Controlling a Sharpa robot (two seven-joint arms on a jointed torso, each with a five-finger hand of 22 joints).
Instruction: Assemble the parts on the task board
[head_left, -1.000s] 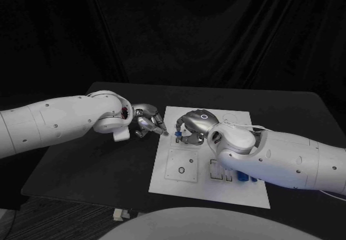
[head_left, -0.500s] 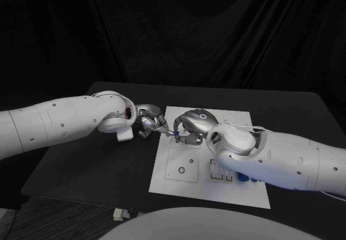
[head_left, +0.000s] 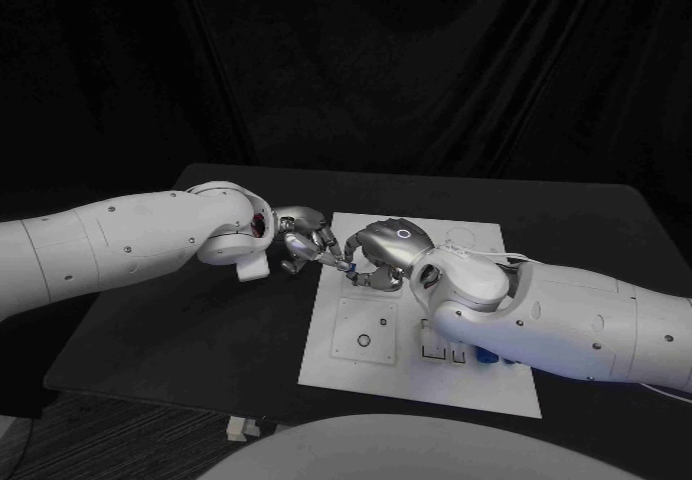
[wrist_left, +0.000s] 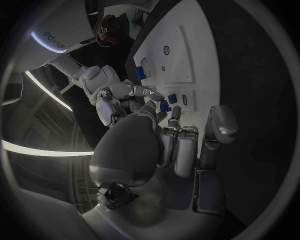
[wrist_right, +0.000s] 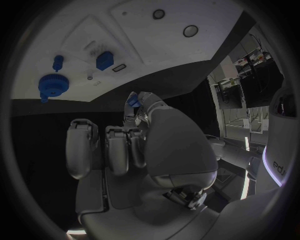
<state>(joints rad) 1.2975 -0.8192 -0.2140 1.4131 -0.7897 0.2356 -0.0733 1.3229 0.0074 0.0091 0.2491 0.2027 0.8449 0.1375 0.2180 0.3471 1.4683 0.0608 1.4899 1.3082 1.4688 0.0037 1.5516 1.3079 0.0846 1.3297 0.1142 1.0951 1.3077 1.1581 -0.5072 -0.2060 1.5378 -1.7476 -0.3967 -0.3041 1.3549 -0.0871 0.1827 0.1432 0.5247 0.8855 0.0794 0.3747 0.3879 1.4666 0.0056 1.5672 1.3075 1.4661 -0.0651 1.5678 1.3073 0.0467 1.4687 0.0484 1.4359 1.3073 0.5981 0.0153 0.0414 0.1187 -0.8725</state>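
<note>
My right hand (head_left: 378, 254) pinches a small blue part (wrist_right: 132, 101) between thumb and a finger, just above the far-left corner of the white task board (head_left: 372, 372). My left hand (head_left: 303, 240) meets it from the left. In the left wrist view its thumb and a fingertip (wrist_left: 175, 112) lie on either side of the same blue part (wrist_left: 164, 106); I cannot tell whether they grip it. On the board lie a blue gear (wrist_right: 50, 85), a blue pin (wrist_right: 58, 62) and a blue square piece (wrist_right: 104, 60).
More blue parts (head_left: 496, 356) stand at the board's near right, partly hidden by my right forearm (head_left: 562, 320). The board has a raised square plate (head_left: 364, 330) with a hole. Black table (head_left: 188, 330) surrounds the board.
My left hand has moved right until its fingertips meet my right hand and the blue part. My right hand has shifted slightly left and up with the part.
</note>
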